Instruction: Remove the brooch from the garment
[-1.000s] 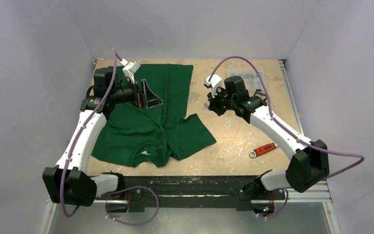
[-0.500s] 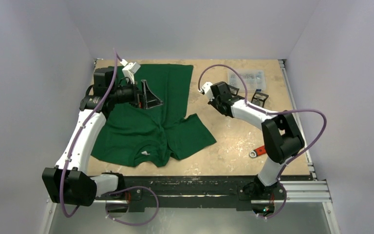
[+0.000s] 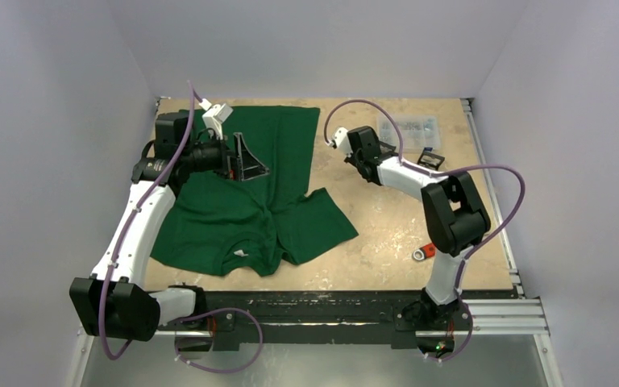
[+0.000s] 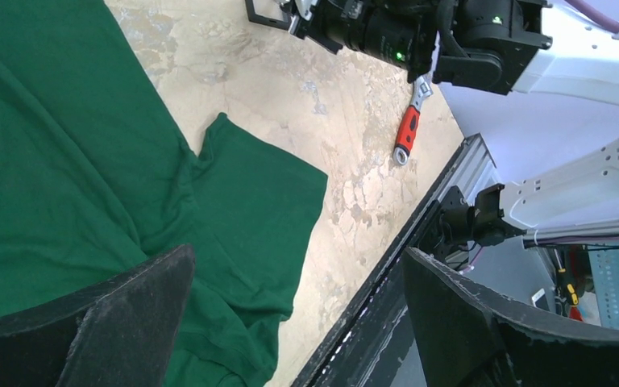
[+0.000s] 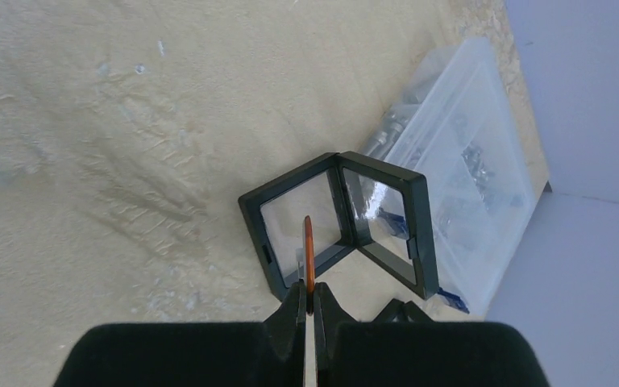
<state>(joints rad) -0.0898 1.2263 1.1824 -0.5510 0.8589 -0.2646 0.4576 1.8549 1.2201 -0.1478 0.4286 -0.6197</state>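
The garment point(image 3: 242, 210), a dark green T-shirt, lies crumpled on the left half of the table and fills the left of the left wrist view point(image 4: 64, 161). My left gripper point(image 4: 297, 254) hovers open over the shirt's far part point(image 3: 250, 161), with nothing between its fingers. My right gripper point(image 5: 308, 302) is shut on a thin orange brooch point(image 5: 309, 250), seen edge-on and sticking out past the fingertips. It hangs just above an open black case point(image 5: 250, 205) with clear panels. In the top view the right wrist point(image 3: 364, 149) is at the back centre, off the shirt.
A clear plastic box point(image 3: 407, 127) of small parts stands at the back right, just beyond the case point(image 5: 467, 153). A red-handled wrench point(image 3: 429, 251) lies near the front right. The table's front rail point(image 4: 419, 234) runs along the near edge.
The right arm has folded, its elbow swinging in from the far right towards the centre, and its wrist has turned towards the back right. The left arm has not moved.
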